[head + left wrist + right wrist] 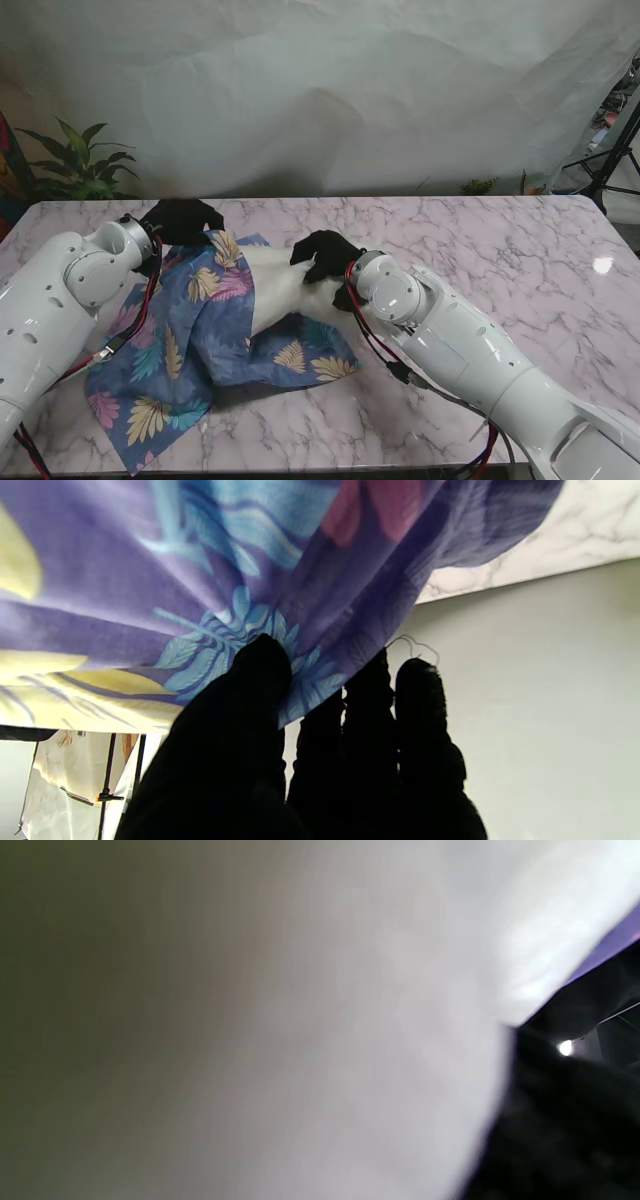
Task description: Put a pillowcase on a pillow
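Right now you have the white pillow [285, 285] lying at the centre of the stand view on the marble table [520, 250], its left part already inside the blue leaf-print pillowcase [185, 345]. The pillowcase spreads from the frame's middle toward the lower left, where its loose end lies flat on the table near the edge nearest you; a fold of it also wraps under the pillow's near side at lower centre.

Your left hand [182, 220], in a black glove, sits at the upper left of the pillowcase and is clamped on its far edge. The left wrist view confirms this: the thumb [260, 670] presses the printed fabric [210, 580] against the other fingers [417, 690], and the cloth is bunched and drawn taut from that pinch.

Your right hand [322, 255], also gloved in black, rests on top of the exposed white part of the pillow, just right of the pillowcase opening. Its fingers curl down onto the pillow, and they grip it. The right wrist view is almost filled by blurred white pillow [350, 1015], with a dark glove [565, 1120] at lower right.
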You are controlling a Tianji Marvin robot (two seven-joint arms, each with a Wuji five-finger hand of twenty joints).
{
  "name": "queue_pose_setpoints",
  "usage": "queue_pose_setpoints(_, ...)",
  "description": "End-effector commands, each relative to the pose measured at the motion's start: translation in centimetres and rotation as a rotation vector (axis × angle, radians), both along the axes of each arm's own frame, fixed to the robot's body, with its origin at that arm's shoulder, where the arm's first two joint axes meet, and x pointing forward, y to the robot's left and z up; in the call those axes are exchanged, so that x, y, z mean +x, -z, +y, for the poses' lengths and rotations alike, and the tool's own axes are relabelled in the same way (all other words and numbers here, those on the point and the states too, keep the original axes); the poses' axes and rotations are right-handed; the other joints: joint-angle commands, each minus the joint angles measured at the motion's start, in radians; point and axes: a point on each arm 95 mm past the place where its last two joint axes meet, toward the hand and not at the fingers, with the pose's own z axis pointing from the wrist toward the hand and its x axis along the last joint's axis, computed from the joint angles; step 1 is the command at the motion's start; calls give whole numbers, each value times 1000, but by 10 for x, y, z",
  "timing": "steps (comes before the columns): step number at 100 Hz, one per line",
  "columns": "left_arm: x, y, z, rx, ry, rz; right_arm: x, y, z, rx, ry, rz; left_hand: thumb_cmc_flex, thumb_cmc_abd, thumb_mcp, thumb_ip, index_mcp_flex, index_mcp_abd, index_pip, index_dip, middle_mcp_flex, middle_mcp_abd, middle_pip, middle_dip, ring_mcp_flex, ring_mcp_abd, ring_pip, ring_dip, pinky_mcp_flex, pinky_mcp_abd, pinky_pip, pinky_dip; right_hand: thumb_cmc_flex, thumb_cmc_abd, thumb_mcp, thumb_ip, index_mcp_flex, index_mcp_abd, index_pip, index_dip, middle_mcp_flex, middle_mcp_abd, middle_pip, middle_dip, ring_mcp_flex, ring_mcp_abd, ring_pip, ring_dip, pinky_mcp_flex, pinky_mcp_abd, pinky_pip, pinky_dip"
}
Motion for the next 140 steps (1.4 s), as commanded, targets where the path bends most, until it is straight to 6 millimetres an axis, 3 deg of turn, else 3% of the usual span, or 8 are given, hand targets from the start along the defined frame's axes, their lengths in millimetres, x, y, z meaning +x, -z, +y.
queue_pose_setpoints(1, 7, -17, -12, 3, 14, -33, -3, -4, 5, 14, -22, -12, 32, 9, 52, -8, 49, -17, 34, 1, 33, 14, -29, 12, 22, 12, -27, 41, 4, -3, 22, -24, 79, 146, 190, 72, 59, -81, 106, 39, 28, -59, 84, 27, 120, -96, 219, 31, 53, -352, 5, 2)
queue_pose_setpoints(31, 22, -28, -22, 52, 17, -31, -7, -7, 2, 42, -55, -39, 52, 16, 48, -4, 45, -14, 34, 1, 35, 15, -51, 15, 17, 15, -43, 47, -4, -3, 4, -38, 78, 150, 185, 69, 54, -88, 109, 40, 23, -65, 84, 28, 119, -98, 212, 31, 52, -351, 1, 1)
queue_pose_setpoints(58, 11, -6, -33, -7, 104, 150, -8, -9, -11, 26, -49, -50, 68, 23, -5, 14, -40, 18, -78, 9, -101, 20, 17, -109, -35, 4, -166, 49, -59, -11, -100, -76, 78, 153, 182, 68, 51, -90, 115, 41, 22, -67, 86, 29, 120, -99, 207, 36, 51, -351, -5, 1)
queue_pose_setpoints(78, -1, 10, -28, 34, 137, 320, -7, -7, -17, 15, -26, -39, -339, -22, 254, -7, -247, 63, -417, 9, -348, 23, -72, -431, -328, 33, -341, -226, -266, -23, -312, -148, 78, 153, 182, 68, 50, -90, 116, 40, 22, -67, 87, 29, 120, -99, 205, 38, 51, -351, -5, 2)
queue_pose_setpoints(92, -6, 5, -17, 84, 112, 353, -5, -4, -18, 7, -25, -28, -515, 22, 110, -28, -406, 77, -633, -63, -547, 11, -200, -535, -620, 76, -458, -359, -444, -20, -500, -220, 78, 154, 183, 68, 50, -90, 116, 39, 21, -68, 87, 30, 120, -100, 205, 39, 51, -351, -5, 2)
queue_pose_setpoints(102, -9, -2, -6, 59, 56, 332, -5, -1, -17, 0, -28, -24, -509, 94, -104, -9, -461, 85, -705, -58, -591, 22, -321, -549, -722, 95, -485, -410, -488, 8, -578, -206, 78, 154, 182, 68, 49, -92, 116, 39, 21, -67, 87, 30, 120, -99, 204, 40, 51, -351, -5, 2)
queue_pose_setpoints(114, -11, -11, 9, 6, -45, 300, -5, 1, -16, -2, -33, -20, -442, 216, -355, 18, -457, 89, -727, -40, -598, 25, -351, -502, -721, 97, -505, -405, -483, 18, -610, -180, 78, 155, 182, 68, 49, -92, 116, 39, 21, -68, 87, 29, 120, -99, 204, 41, 51, -350, -6, 2)
queue_pose_setpoints(140, -12, -5, 45, 47, -283, 370, -5, 2, -14, 3, -33, -22, -360, 330, -380, 26, -399, 157, -700, 13, -561, 65, -203, -406, -574, 106, -419, -311, -413, 29, -515, -83, 78, 155, 183, 69, 48, -92, 117, 38, 20, -67, 88, 30, 120, -99, 203, 42, 51, -350, -7, 3)
